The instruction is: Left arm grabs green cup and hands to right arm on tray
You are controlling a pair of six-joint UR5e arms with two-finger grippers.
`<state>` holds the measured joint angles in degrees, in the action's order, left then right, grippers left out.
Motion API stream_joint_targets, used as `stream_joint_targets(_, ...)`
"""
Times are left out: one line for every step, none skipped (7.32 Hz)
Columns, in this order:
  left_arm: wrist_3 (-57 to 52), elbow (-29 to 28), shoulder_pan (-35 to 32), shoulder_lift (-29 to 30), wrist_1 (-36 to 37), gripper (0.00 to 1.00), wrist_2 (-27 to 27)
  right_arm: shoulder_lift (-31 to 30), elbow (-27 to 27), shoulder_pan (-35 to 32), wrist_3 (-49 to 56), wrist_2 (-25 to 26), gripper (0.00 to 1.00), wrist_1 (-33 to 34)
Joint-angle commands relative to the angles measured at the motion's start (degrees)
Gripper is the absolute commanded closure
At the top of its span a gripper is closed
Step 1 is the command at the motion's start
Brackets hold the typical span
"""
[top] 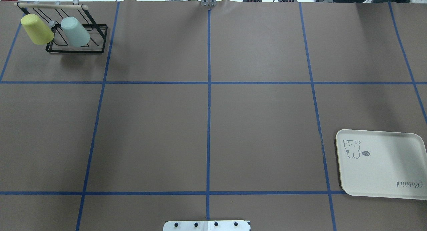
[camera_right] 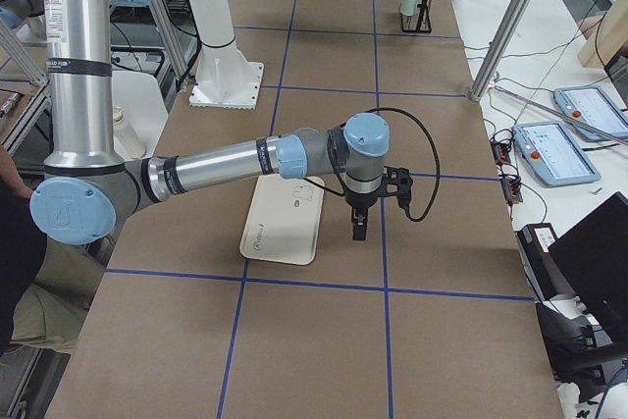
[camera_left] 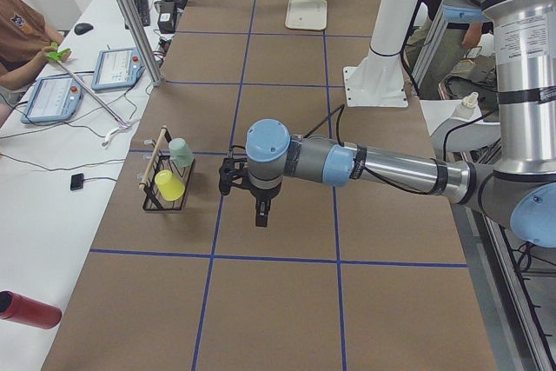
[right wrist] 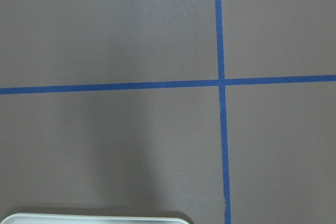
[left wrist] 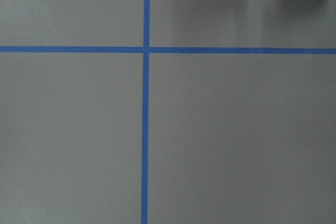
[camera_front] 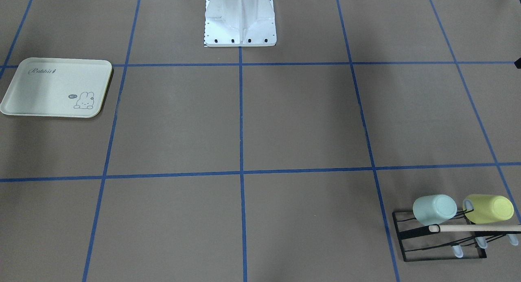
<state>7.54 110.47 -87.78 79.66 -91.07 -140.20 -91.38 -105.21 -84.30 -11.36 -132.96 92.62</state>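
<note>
The pale mint-green cup (camera_front: 434, 209) hangs mouth-down on a black wire rack (camera_front: 441, 255), also in the overhead view (top: 75, 31) and the left view (camera_left: 181, 151). The cream tray (camera_front: 40, 90) lies flat and bare at the table's other end (top: 390, 164) (camera_right: 280, 228). The left gripper (camera_left: 261, 215) points down above the table, apart from the rack. The right gripper (camera_right: 358, 233) points down just beside the tray. Both grippers show only in the side views, so I cannot tell whether they are open or shut.
A yellow-green cup (camera_front: 490, 209) hangs on the same rack beside the green one, under a wooden bar (camera_front: 476, 228). The robot's white base (camera_front: 240, 25) stands at the table's middle edge. Blue tape lines grid the brown table. A red bottle (camera_left: 26, 310) lies off the mat.
</note>
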Motion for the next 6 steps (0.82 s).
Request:
stream_joint_targets(0.19, 0.44, 1.02, 0.75, -0.08, 0.0, -0.25, -0.47, 0.62, 1.05, -0.07, -0.11, 0.0, -5.32)
stream_joint_targets(1.15, 0.79, 2.6, 2.06, -1.29, 0.0, -0.34, -0.56, 0.62, 2.63, -0.24, -0.45, 0.0, -6.65)
stream_joint_targets(6.64, 2.8, 3.75, 2.34, -3.31, 0.0, 0.09, -0.64, 0.62, 3.6, -0.16, -0.98, 0.0, -6.75)
stream_joint_targets(10.27, 2.73, 6.02, 5.91, -4.2, 0.01, 0.62, -0.73, 0.01, 3.61, -0.07, -3.94, 0.0, -7.44)
stream_joint_targets(13.43, 2.64, 8.48, 9.6, -4.21, 0.03, 1.41, -1.25, 0.27, 4.05, 0.28, -4.41, 0.0, -8.76)
stream_joint_targets(15.73, 1.42, 13.72, 15.12, -2.12, 0.03, 9.68, -3.26, 0.18, 4.14, 0.02, -4.5, 0.0, -12.68)
